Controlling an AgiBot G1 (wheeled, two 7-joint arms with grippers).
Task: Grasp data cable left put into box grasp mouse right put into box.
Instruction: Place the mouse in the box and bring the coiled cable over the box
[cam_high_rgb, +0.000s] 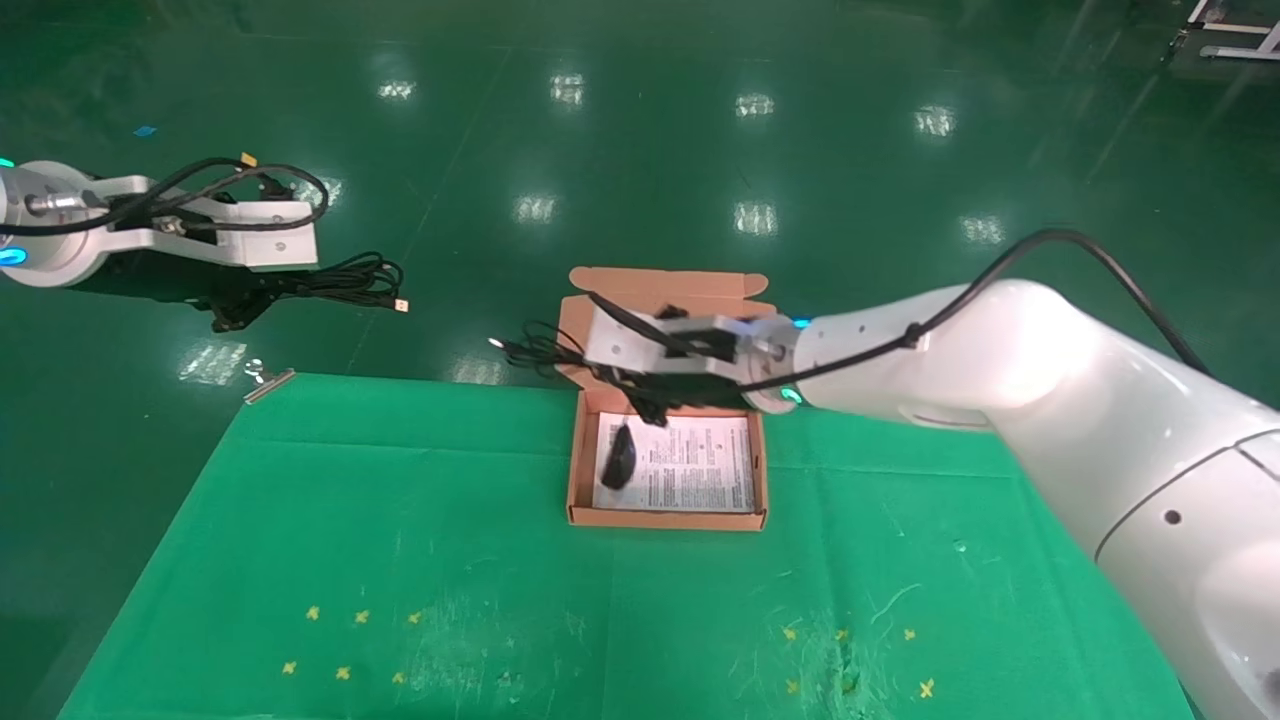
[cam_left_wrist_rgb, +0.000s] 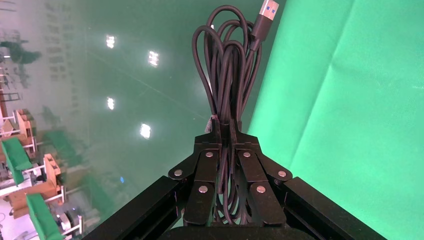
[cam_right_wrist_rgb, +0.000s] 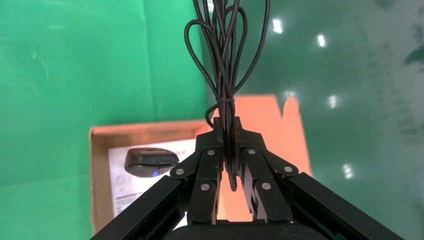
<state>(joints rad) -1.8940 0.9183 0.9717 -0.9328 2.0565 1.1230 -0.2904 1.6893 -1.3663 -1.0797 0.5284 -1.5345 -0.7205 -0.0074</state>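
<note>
Head view: left gripper (cam_high_rgb: 235, 305) parked far left, off the green cloth (cam_high_rgb: 400, 520) and above the glossy floor (cam_high_rgb: 700, 150), clamped on the data cable (cam_high_rgb: 345, 280), whose loops trail rightward to a silver plug. Right gripper (cam_high_rgb: 640, 400) hanging over the far end of the box (cam_high_rgb: 665, 517), pinched on the mouse cord (cam_high_rgb: 540, 350) (a thin bundle sticking out to the left past the box wall). Mouse (cam_high_rgb: 618, 458) hanging over the left part of the box above the white printed sheet (cam_high_rgb: 700, 470). Box open on the cloth, lid (cam_high_rgb: 668, 283) folded back on the far side.

Left wrist view: left gripper (cam_left_wrist_rgb: 225, 131) with jaws closed tight on the data cable (cam_left_wrist_rgb: 225, 75), thick black loops fanning out past the fingertips, plug at the outer end; cloth (cam_left_wrist_rgb: 350, 125) on one side, floor (cam_left_wrist_rgb: 125, 75) on the other.

Right wrist view: right gripper (cam_right_wrist_rgb: 227, 130) closed on the mouse cord (cam_right_wrist_rgb: 225, 55) just below its tie, thin loops spreading beyond the jaws. Mouse (cam_right_wrist_rgb: 150, 161) hanging over the box (cam_right_wrist_rgb: 100, 150) above the sheet (cam_right_wrist_rgb: 120, 190), blue light showing; orange lid (cam_right_wrist_rgb: 265, 120) behind the fingertips.
</note>
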